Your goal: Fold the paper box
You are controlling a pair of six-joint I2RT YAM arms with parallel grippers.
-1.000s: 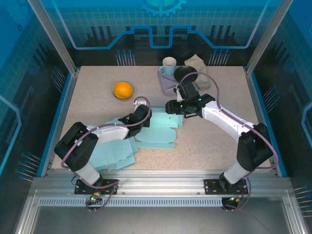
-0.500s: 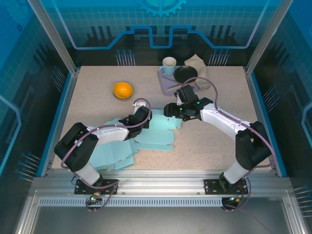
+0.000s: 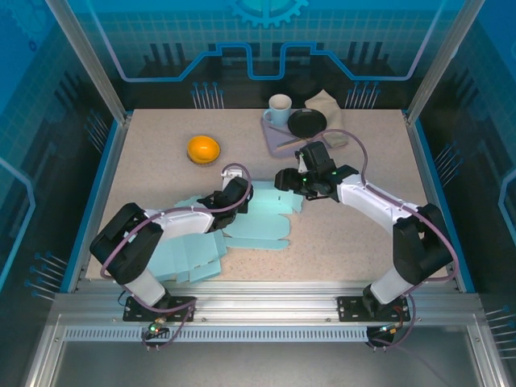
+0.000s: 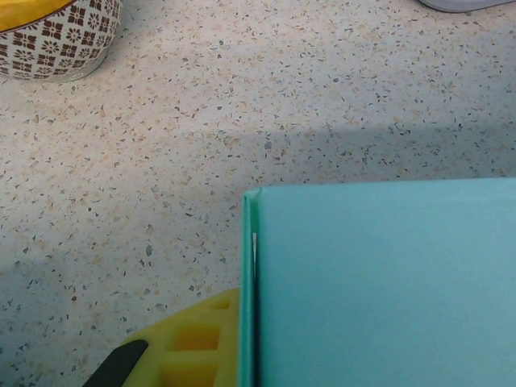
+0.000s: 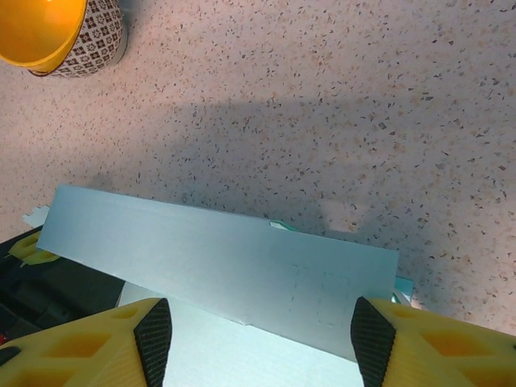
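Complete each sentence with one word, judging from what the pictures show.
The paper box is light ____. The left gripper has its jaws ____ on the box. The right gripper has its jaws ____. The light blue mug stands to the ____ of the orange bowl.
Missing words: blue, shut, open, right.

The paper box [image 5: 218, 266] is being shown as smooth, matt turquoise card; the counter [image 5: 363, 97] is being seen as matt speckled stone, the bowl [image 5: 40, 28] as glossy glazed ceramic.

One paper box [image 3: 260, 223], one orange bowl [image 3: 203, 149], one light blue mug [image 3: 279, 107], one black dish [image 3: 307, 122], one tray [image 3: 275, 138], one beige cloth [image 3: 326, 103].
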